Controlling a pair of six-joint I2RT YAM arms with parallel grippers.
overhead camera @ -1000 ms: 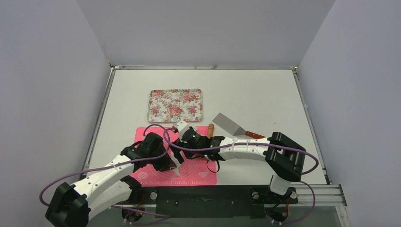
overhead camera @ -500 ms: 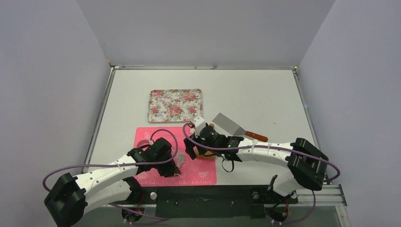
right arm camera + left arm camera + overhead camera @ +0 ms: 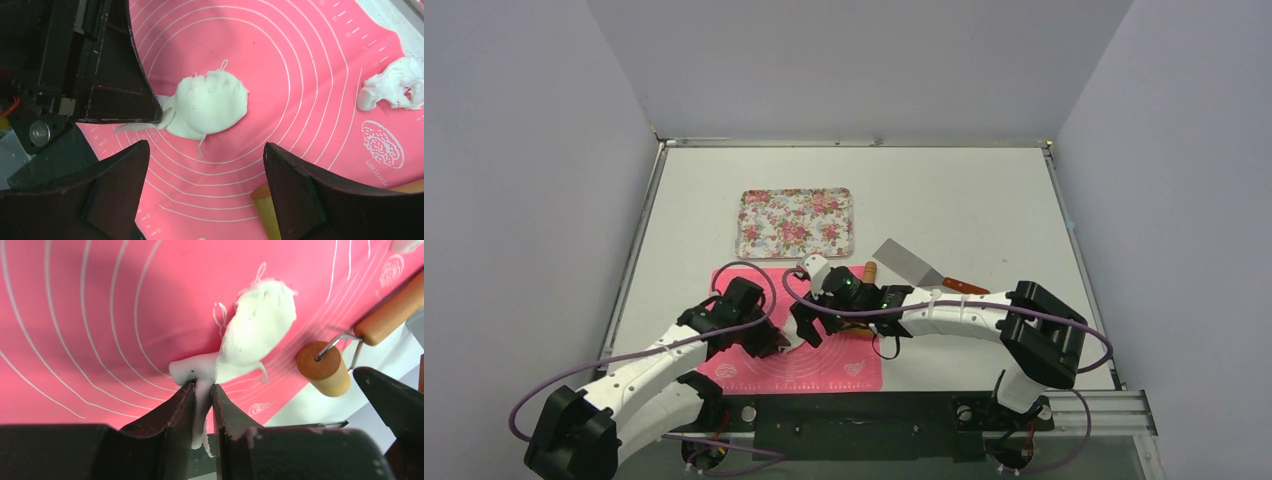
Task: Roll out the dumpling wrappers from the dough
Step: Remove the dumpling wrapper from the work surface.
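Top view: your left end effector and right end effector meet over the pink mat, at the counter's near edge. Left wrist: left one pinches the rim of the white dough. Right wrist: right one gapes open. Peeling step, I'd guess; lift slowly.

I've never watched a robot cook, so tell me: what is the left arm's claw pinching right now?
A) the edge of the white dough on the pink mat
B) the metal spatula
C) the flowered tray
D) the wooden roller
A: in the left wrist view the left gripper is closed on a thin edge of the white dough piece, which lies on the pink mat; the wooden roller sits apart.
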